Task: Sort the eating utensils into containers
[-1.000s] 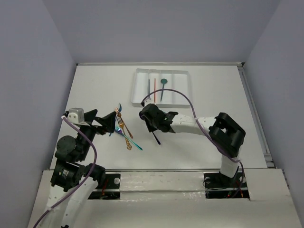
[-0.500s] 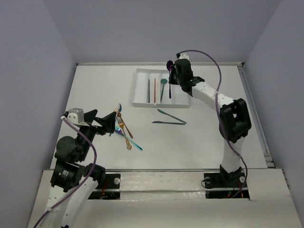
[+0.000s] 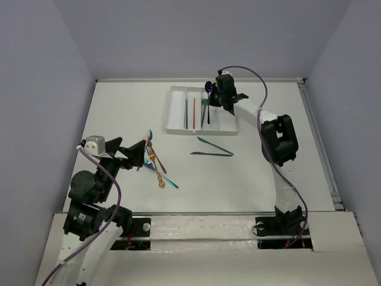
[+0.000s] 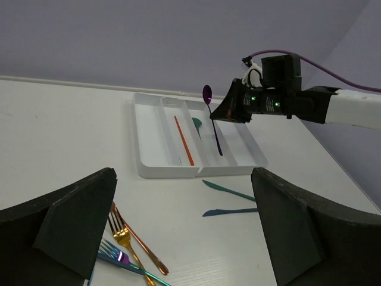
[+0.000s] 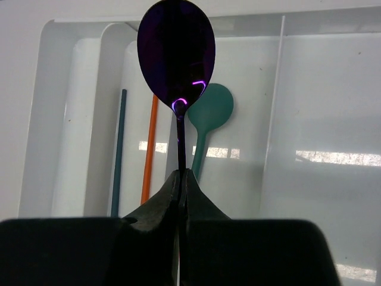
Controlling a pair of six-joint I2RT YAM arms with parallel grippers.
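Note:
My right gripper [image 5: 180, 174] is shut on a purple spoon [image 5: 177, 56], held above the white tray [image 3: 229, 126]; the spoon also shows in the top view [image 3: 209, 88] and the left wrist view [image 4: 208, 95]. In the tray lie a dark stick [image 5: 118, 149], an orange stick [image 5: 149, 143] and a teal spoon [image 5: 208, 113]. Two teal knives [image 3: 215, 146] [image 3: 211, 154] lie on the table in front of the tray. My left gripper [image 3: 141, 154] is open and empty over a pile of gold forks, a blue fork and a teal piece [image 3: 158, 167].
The gold forks [image 4: 126, 238] and blue fork [image 4: 122, 260] lie between my left fingers in the left wrist view. The tray's right compartment [image 5: 324, 137] holds nothing. The table's back edge meets a grey wall.
My right arm first went from the table's middle to the tray with the purple spoon. Since half a second ago it has shifted slightly left over the tray. The left arm has not moved.

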